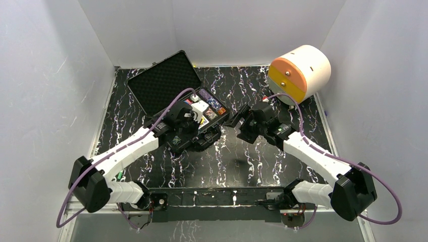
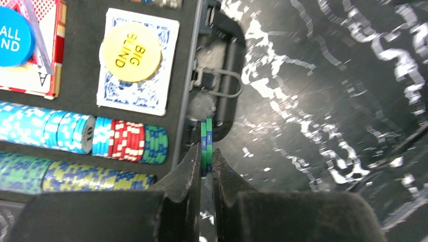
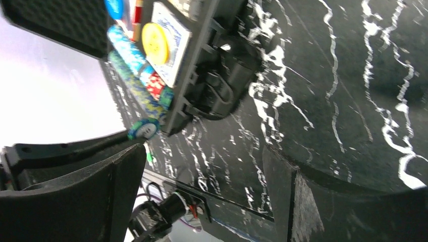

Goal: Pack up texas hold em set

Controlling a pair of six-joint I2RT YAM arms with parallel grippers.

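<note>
The black case [image 1: 162, 80] lies open, its lid leaning back. In its foam tray [image 2: 83, 108] sit rows of multicoloured poker chips [image 2: 75, 133], a yellow Big Blind button [image 2: 131, 52] on a blue card deck [image 2: 154, 103] and a blue button [image 2: 12, 38] on a red deck [image 2: 58, 30]. My left gripper [image 2: 206, 157] is shut on two green-and-blue chips [image 2: 206, 138], held on edge over the case's front rim by the latch [image 2: 222, 83]. Just right of the case, my right gripper [image 3: 202, 176] stands open with nothing in it; its view also shows the held chips [image 3: 144, 129].
A big white cylinder with orange-yellow drawers [image 1: 300, 73] lies at the back right. White walls close in the black marbled table [image 1: 227, 161] on three sides. The arm bases and their bar [image 1: 217, 199] run along the near edge.
</note>
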